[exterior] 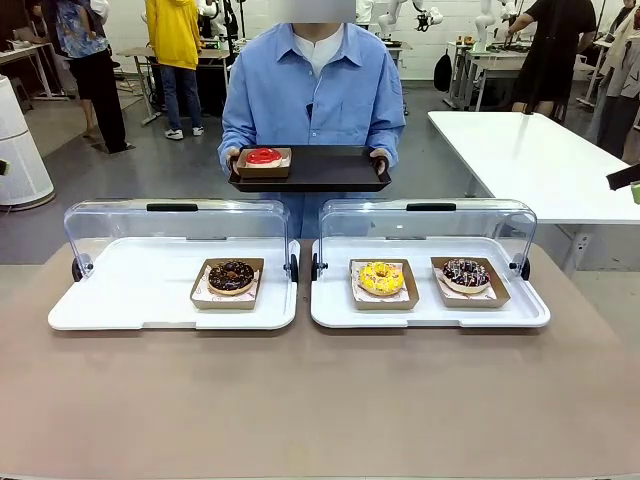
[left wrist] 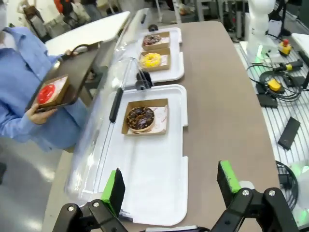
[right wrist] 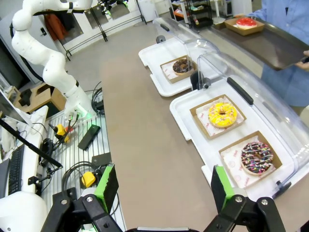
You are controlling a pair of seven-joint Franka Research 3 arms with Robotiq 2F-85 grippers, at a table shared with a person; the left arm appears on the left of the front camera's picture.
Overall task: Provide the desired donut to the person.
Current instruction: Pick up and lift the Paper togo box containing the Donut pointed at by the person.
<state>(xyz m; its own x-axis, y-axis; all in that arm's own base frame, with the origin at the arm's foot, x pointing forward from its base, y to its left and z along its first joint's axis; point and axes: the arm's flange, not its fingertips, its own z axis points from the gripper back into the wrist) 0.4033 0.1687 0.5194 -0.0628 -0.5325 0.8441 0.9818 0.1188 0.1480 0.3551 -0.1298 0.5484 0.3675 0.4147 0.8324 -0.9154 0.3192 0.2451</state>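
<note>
1. Left gripper [left wrist: 171,182] and right gripper [right wrist: 163,183]: each hangs at its own end of the brown table [exterior: 320,400], jaws fully spread and nothing between the green pads. This reads as a waiting pose, well apart from the goods.
2. Left display tray [exterior: 130,300]: white, carrying one chocolate donut [exterior: 231,277] in an open cardboard boat near the tray's inner end.
3. Right display tray [exterior: 430,312]: yellow donut [exterior: 381,277] and sprinkled donut [exterior: 466,273] sit side by side, apart, each in its own boat. The boat rims probably offer a grasp that spares the icing.
4. Left lid [exterior: 175,228] and right lid [exterior: 430,225]: clear, swung up and back along the far edges. Access from above and from the near side is free. The raised lids stand between donuts and recipient, so a handover likely has to pass over them.
5. Person [exterior: 312,90]: stands just beyond the table, holding a black serving tray [exterior: 330,172] level, apparently as the receiving surface. A red donut [exterior: 263,156] occupies the end toward the robot's left; the rest is bare. Which donut is wanted cannot be told.
6. White table [exterior: 530,160]: far right, well apart.
</note>
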